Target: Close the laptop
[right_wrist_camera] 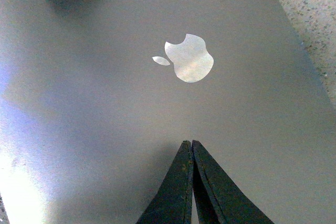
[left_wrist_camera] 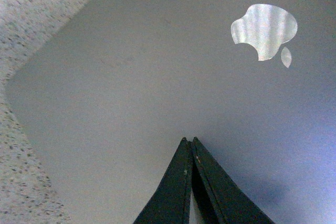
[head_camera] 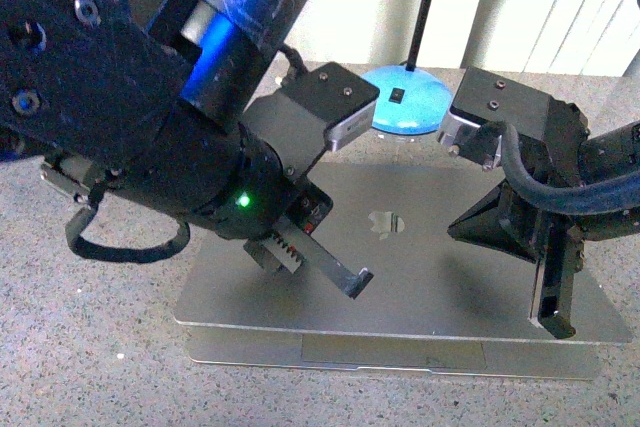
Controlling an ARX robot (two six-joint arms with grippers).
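The silver-grey laptop (head_camera: 420,277) lies on the speckled counter with its lid lowered almost flat; a thin gap shows along the front edge above the base. The apple logo (head_camera: 385,221) faces up on the lid. My left gripper (head_camera: 357,285) is shut and empty, its tips over the lid's left half. My right gripper (head_camera: 555,322) is shut and empty, tips at the lid's right front part. The left wrist view shows the lid (left_wrist_camera: 131,77) and logo (left_wrist_camera: 265,30) beyond the shut tips (left_wrist_camera: 189,141). The right wrist view shows the lid (right_wrist_camera: 105,103), the logo (right_wrist_camera: 190,65) and the shut tips (right_wrist_camera: 189,143).
A blue round lamp base (head_camera: 405,102) with a black pole stands behind the laptop. The speckled counter (head_camera: 90,347) spreads to the left and front. A pale wall and blinds are at the back.
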